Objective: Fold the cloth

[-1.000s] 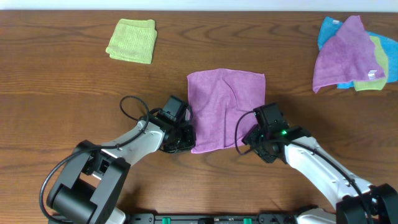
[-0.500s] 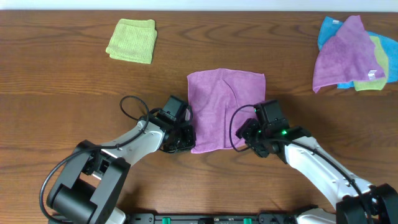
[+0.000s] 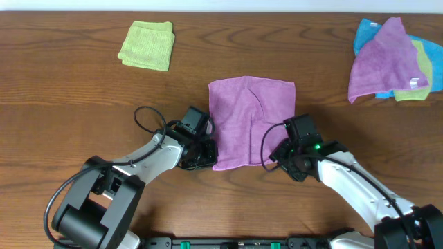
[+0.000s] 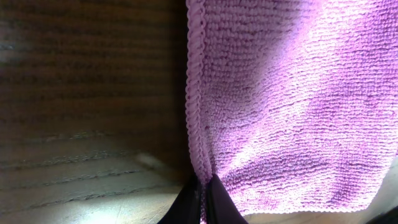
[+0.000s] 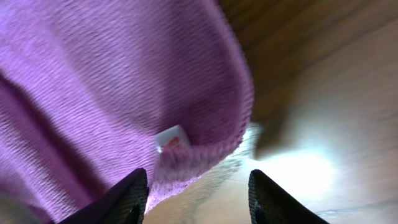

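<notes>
The purple cloth [image 3: 250, 121] lies spread flat at the table's middle. My left gripper [image 3: 205, 156] is at its near left corner; in the left wrist view the fingers [image 4: 204, 200] are shut on the cloth's hemmed edge [image 4: 292, 106]. My right gripper [image 3: 279, 160] is at the near right corner. In the right wrist view its fingers [image 5: 198, 196] are open, with the cloth's corner [image 5: 112, 87] and a small white tag [image 5: 171, 138] just ahead of them and the cloth's edge between them.
A folded yellow-green cloth [image 3: 147, 45] lies at the far left. A pile of purple, blue and yellow-green cloths [image 3: 391, 61] lies at the far right. The table is brown wood [image 3: 69, 117].
My right gripper shifted a little left toward the cloth's corner and then came back. The left arm and the cloth have not moved.
</notes>
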